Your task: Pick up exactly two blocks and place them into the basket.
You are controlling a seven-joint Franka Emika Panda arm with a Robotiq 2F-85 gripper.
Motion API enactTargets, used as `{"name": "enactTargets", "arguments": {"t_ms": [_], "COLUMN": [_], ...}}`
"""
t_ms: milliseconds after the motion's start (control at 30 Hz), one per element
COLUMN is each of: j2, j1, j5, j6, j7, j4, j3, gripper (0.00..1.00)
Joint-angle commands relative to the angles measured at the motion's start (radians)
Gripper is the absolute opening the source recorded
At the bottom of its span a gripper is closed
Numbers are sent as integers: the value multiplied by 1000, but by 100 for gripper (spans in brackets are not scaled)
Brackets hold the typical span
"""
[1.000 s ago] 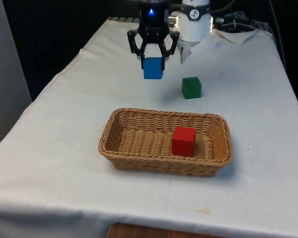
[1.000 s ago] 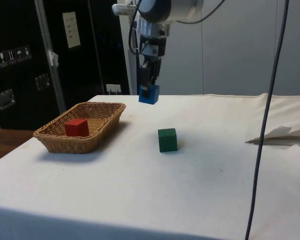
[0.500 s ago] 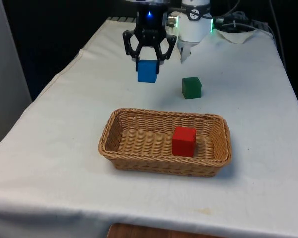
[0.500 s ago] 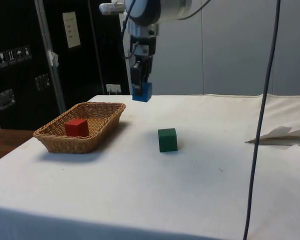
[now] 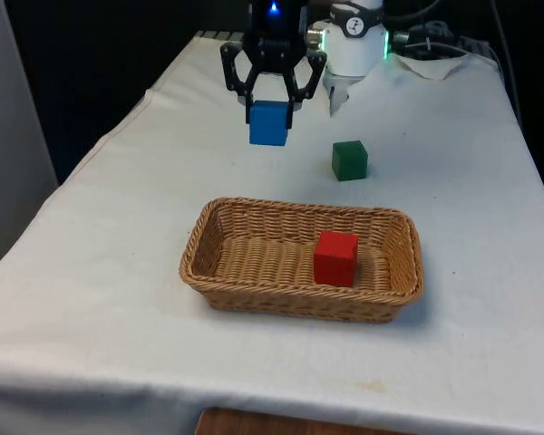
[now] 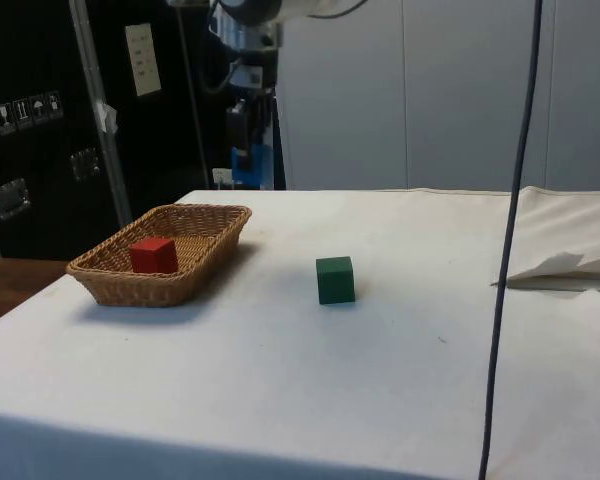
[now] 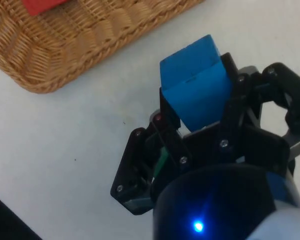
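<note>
The gripper (image 5: pixel 270 101) hangs well above the table (image 5: pixel 118 236), its jaws clamped on opposite faces of the blue block (image 5: pixel 268 123), which sits low between the fingers with its bottom half exposed. In the side view the gripper (image 6: pixel 248 150) and its blue block (image 6: pixel 252 166) hang high over the far end of the basket (image 6: pixel 100 283), roughly above the rim rather than the middle. The basket (image 5: pixel 205 272) already holds the red block (image 5: pixel 335 257), resting on the weave toward the front view's right; the green block (image 5: pixel 349 159) stands on the cloth beyond the basket, well apart from it. Judged from the task, one block is delivered and the blue one would be the second — so the count is met once it lands inside. Risks from here: a release made too near the far rim could let the blue block strike the wall and tumble onto the cloth; a drop from this height could make it bounce out of the shallow weave or knock the red block; and any later grasp of the green block would overshoot the required two — the wrist view shows the held block (image 7: pixel 195 82) seated squarely, so slipping looks unlikely
</note>
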Motion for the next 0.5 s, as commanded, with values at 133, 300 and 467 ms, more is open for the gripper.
{"name": "enactTargets", "arguments": {"t_ms": [133,300,467], "j2": [49,87,129], "j1": [-15,-23,-16], "j5": [13,33,53], "j6": [-53,-79,-93], "j7": [8,6,8], "j4": [69,113,151], "j3": [10,13,2], "gripper": [0,0,0]}}
